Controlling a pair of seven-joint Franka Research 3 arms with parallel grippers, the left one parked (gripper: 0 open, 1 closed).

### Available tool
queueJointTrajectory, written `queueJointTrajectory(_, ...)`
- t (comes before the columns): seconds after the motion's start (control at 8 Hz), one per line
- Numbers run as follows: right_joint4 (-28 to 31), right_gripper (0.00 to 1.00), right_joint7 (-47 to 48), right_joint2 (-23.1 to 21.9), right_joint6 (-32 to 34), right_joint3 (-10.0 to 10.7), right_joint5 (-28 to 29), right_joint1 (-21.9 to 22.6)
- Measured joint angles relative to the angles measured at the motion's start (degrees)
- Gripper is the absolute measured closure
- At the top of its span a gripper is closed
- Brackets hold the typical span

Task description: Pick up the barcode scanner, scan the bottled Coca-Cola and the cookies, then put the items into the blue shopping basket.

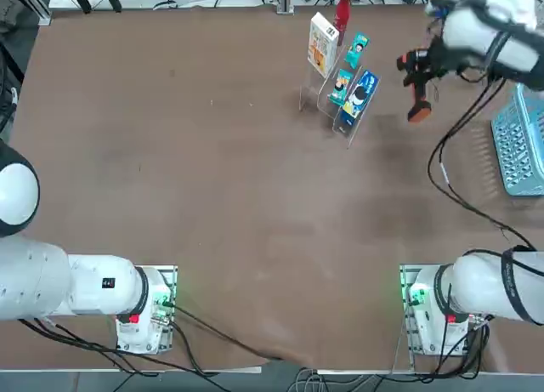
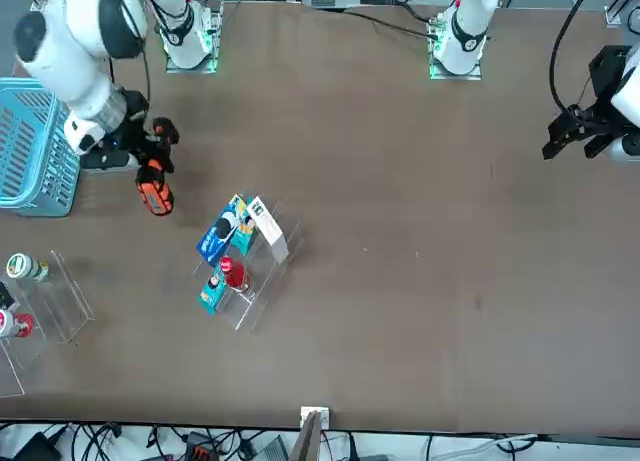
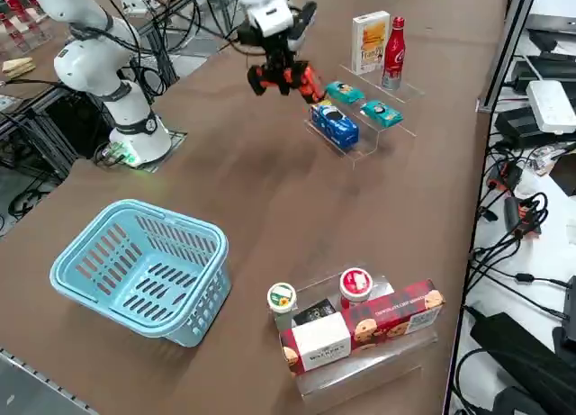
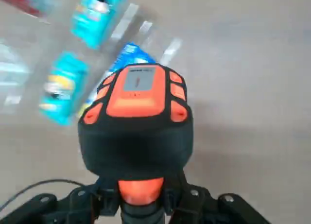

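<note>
Gripping the barcode scanner (image 4: 137,114), the right gripper (image 4: 146,204) hovers near the rack's blue packet.

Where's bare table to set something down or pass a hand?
Free: wide brown stretch between the clear rack and both arm bases; also between blue basket and that rack. Crowded: rack's packets and bottle, beside the scanner.
</note>
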State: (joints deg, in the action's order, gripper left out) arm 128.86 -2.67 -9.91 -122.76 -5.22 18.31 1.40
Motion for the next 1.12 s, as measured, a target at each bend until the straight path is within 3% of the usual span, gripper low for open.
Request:
queueJointTrajectory(0.5, -1.96, 0.57, -14.51, 3.15, 2.74, 3.81, 20.27, -0.45)
queueJointTrajectory(0.88, -1.76, 0.57, -26.02, 8.15, 3.15, 4.05, 33.73, -1.59)
queueJointTrajectory(1.12, -1.17, 0.57, -34.01, 10.32, 9.28, 4.07, 42.63, -4.14)
